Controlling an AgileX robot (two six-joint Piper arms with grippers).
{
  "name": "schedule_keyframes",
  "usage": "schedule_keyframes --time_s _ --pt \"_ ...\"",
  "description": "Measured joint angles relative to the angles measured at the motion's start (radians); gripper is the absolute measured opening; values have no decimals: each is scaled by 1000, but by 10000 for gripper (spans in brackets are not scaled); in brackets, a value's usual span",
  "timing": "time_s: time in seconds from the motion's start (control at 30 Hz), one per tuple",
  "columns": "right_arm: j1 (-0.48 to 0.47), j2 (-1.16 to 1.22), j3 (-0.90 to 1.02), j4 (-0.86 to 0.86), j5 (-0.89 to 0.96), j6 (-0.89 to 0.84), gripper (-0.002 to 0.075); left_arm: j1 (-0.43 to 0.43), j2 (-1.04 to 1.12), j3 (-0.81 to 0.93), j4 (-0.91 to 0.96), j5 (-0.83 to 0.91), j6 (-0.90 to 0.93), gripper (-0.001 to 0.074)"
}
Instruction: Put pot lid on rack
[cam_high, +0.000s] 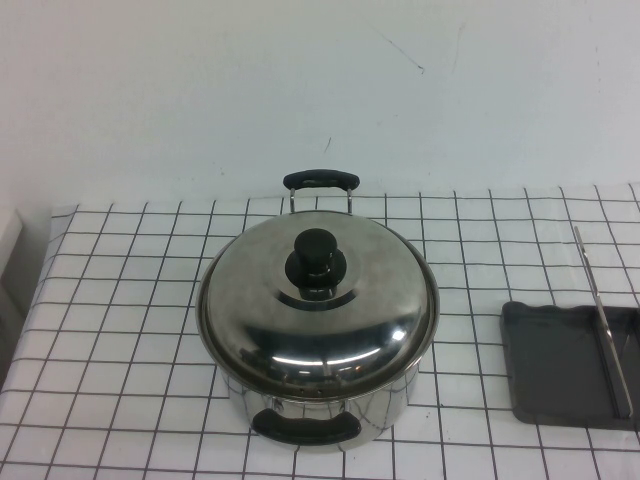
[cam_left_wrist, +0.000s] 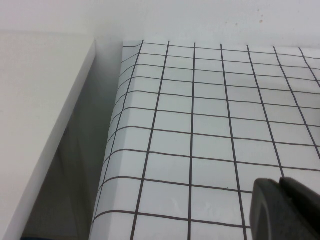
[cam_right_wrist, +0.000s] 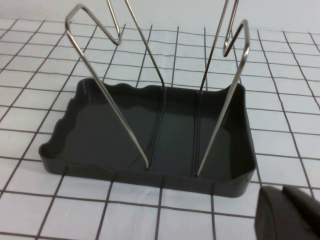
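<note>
pot lid (cam_high: 318, 300) on the pot (cam_high: 320, 405); left tool (cam_left_wrist: 282, 210) and right tool (cam_right_wrist: 287, 215) empty, spread unclear

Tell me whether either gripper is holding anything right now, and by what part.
Nothing is held. The pot lid sits on the pot, untouched. The left gripper hangs over bare tablecloth; the right gripper hangs near the rack.

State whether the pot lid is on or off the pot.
On: the pot lid sits centred over the pot, knob up. The rack holds nothing. Neither gripper touches it.
</note>
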Motion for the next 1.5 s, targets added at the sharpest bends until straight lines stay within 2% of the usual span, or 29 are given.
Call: schedule_keyframes --time_s 1.23,1.4,1.5 --pt "0 0 0 0 0 0 -3 0 0 0 17 0 0 -3" --pt "0 0 0 0 0 0 -3 0 0 0 -58 -7 0 -3" --pt "0 0 0 0 0 0 -3 0 0 0 -174 -7 0 -3"
